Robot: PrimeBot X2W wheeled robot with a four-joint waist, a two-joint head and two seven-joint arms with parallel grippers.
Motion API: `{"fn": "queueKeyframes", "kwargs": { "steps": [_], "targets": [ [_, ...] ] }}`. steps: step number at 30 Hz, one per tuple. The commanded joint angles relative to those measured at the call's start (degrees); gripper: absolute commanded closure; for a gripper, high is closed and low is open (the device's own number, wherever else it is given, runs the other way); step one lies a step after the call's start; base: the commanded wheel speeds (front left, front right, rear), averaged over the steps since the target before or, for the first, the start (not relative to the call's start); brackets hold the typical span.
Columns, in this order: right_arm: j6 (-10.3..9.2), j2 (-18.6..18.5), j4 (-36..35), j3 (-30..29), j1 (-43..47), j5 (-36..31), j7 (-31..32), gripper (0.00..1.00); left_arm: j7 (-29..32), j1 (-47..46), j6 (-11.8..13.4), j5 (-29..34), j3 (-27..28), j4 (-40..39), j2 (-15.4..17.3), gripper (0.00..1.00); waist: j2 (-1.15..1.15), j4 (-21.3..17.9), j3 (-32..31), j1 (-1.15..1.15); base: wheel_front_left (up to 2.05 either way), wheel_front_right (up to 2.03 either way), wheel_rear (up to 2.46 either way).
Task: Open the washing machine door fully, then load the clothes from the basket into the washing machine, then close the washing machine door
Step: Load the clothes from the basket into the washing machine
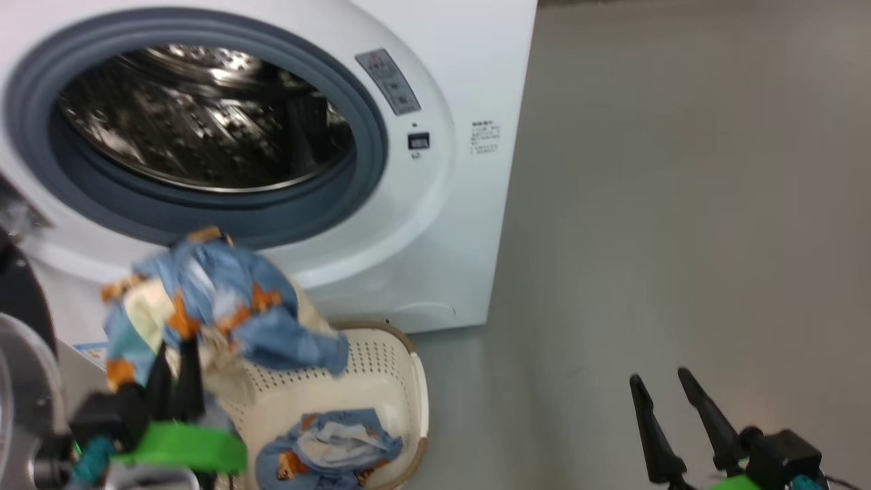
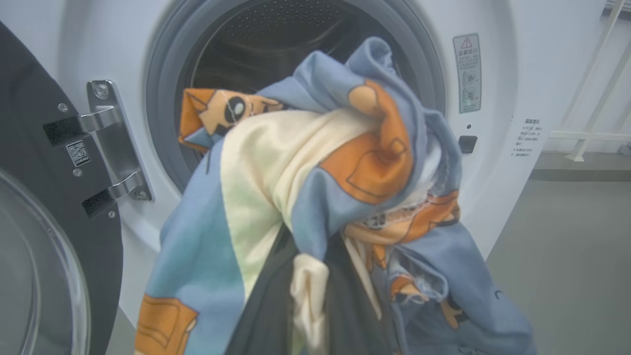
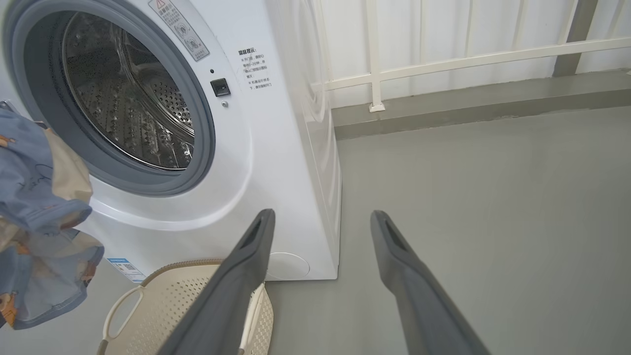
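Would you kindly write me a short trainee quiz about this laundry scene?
1. True or false: the washing machine door is shut.
2. Which hand grips the lifted clothes: A, left hand; B, right hand?
3. Fill in: the remaining clothes lie in the ____.
Key: 1 false; 2 A; 3 basket.

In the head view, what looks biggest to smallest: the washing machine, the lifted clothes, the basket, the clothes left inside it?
1. washing machine
2. lifted clothes and basket: look alike; clothes nearer, basket partly hidden, so unranked
3. clothes left in basket
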Motion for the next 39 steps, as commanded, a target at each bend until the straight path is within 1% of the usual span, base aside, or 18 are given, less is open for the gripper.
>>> {"fn": "queueKeyframes", "kwargs": {
  "steps": [1, 5, 6, 7, 9, 14, 20, 26, 31, 36, 39],
  "targets": [
    [0.10, -0.50, -1.70, 1.77, -2.88, 0.63, -0.28, 0.00, -0.78, -3.87, -0.37, 0.69, 2.45, -0.88, 1.05, 1.00, 0.00, -3.14, 5.05, 0.00, 0.00, 0.00, 0.00],
    [0.10, -0.50, -2.42, 3.70, -5.66, 1.99, -0.28, 0.00, -0.78, -11.82, -1.93, 1.54, 4.45, 1.73, 3.41, 1.00, 0.00, -6.35, 10.70, 0.00, 0.00, 0.00, 0.00],
    [0.10, -0.50, -2.86, 5.06, -7.12, 2.96, -0.28, 0.00, -0.78, -15.95, -2.50, 2.20, 5.41, 3.64, 5.35, 1.00, 0.00, -8.39, 13.69, 0.00, 0.00, 0.00, 0.00],
    [0.10, -0.50, -3.07, 5.74, -7.78, 3.57, -0.28, 0.00, -0.78, -17.99, -2.80, 2.61, 5.77, 4.73, 6.50, 1.00, 0.00, -9.51, 15.19, 0.00, 0.00, 0.00, 0.00],
    [0.10, -0.50, -3.42, 7.06, -8.84, 4.84, -0.28, 0.00, -0.78, -22.06, -3.21, 3.46, 6.52, 6.83, 9.02, 1.00, 0.00, -11.79, 18.04, 0.00, 0.00, 0.00, 0.00],
    [0.10, -0.50, -3.80, 10.37, -9.86, 8.33, -0.28, 0.00, -0.78, -32.61, -3.93, 5.61, 8.13, 13.26, 16.56, 1.00, 0.00, -17.54, 24.13, 0.00, 0.00, 0.00, 0.00],
    [0.10, -0.50, -4.04, 13.59, -10.06, 10.55, -0.28, 0.00, -0.77, -43.58, -4.49, 7.80, 7.26, 21.76, 22.47, 1.00, 0.00, -22.09, 29.05, 0.00, 0.00, 0.00, 0.00],
    [0.10, -0.50, -5.32, 16.10, -11.43, 11.38, -0.28, 0.00, -0.72, -54.77, -5.02, 9.41, 5.24, 28.97, 26.13, 1.00, 0.00, -24.58, 33.41, 0.00, 0.00, 0.00, 0.00],
    [0.10, -0.50, -6.08, 17.47, -11.96, 11.81, -0.28, 0.00, -0.75, -62.45, -4.87, 10.91, 3.96, 33.12, 28.95, 1.00, 0.00, -26.09, 35.88, 0.00, 0.00, 0.00, 0.00],
    [0.10, -0.50, -6.16, 18.46, -11.70, 12.24, -0.28, 0.00, -0.76, -68.01, -4.67, 12.17, 2.48, 32.49, 30.73, 1.00, 0.00, -26.63, 37.33, 0.00, 0.00, 0.00, 0.00],
    [0.10, -0.50, -6.25, 18.71, -11.40, 12.49, -0.28, 0.00, -0.77, -70.88, -4.59, 12.22, 1.96, 31.38, 31.25, 1.00, 0.00, -26.72, 37.91, 0.00, 0.00, 0.00, 0.00]
  ]
}}
